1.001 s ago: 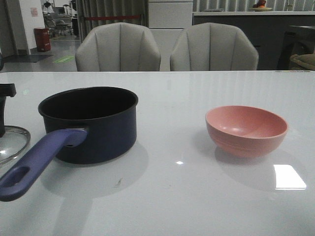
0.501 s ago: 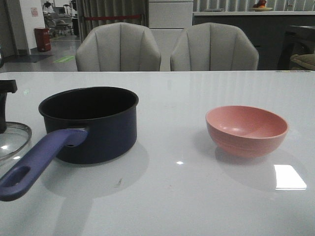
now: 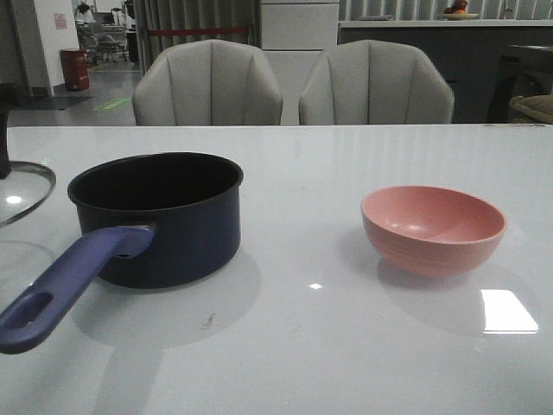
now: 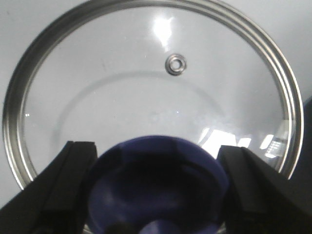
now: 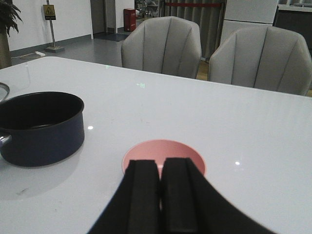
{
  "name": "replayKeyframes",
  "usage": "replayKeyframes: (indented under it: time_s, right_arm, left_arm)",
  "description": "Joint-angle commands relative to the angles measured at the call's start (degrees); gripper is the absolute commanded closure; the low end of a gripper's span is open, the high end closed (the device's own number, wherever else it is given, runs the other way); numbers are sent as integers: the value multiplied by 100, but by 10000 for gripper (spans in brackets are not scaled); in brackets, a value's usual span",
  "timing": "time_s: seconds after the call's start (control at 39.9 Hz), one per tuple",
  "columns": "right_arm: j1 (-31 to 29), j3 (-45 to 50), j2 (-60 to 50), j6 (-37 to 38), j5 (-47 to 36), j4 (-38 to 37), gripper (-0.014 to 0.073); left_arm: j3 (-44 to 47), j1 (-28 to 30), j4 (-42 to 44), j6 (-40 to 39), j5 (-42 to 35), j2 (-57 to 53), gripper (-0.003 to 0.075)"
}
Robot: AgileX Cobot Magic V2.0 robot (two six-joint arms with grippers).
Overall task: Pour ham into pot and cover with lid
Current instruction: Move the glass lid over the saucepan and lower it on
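The dark navy pot point(image 3: 164, 216) stands on the left of the table, its purple-blue handle point(image 3: 65, 281) pointing to the near left. It also shows in the right wrist view point(image 5: 39, 129). The glass lid point(image 3: 22, 186) hangs off the table at the far left edge, left of the pot. My left gripper point(image 4: 157, 190) is shut on the lid's dark blue knob point(image 4: 156, 180), one finger on each side. My right gripper point(image 5: 162, 195) is shut and empty, well back from the pink bowl point(image 5: 146, 153). No ham shows; the pot's inside is dark.
The pink bowl point(image 3: 432, 226) stands on the right of the table and looks empty. Two grey chairs point(image 3: 294, 82) stand behind the far table edge. A patch of light glare point(image 3: 508, 311) lies at the near right.
The lid has risen off the table at the far left, held by my left gripper. The pot and the bowl have not moved.
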Motion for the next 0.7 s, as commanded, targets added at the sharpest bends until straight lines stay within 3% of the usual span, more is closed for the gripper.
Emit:
replayKeyframes:
  time_s: [0.0, 0.4, 0.68]
  right_arm:
    - [10, -165, 49, -45, -444, 31, 437]
    - [10, -165, 49, -45, -444, 31, 437]
    - [10, -165, 49, -45, -444, 31, 437]
  left_arm:
    - [-556, -217, -41, 204, 144, -504, 482]
    - [-1778, -1721, -41, 514, 441, -323, 482]
    - [-1855, -2097, -41, 514, 667, 49, 482]
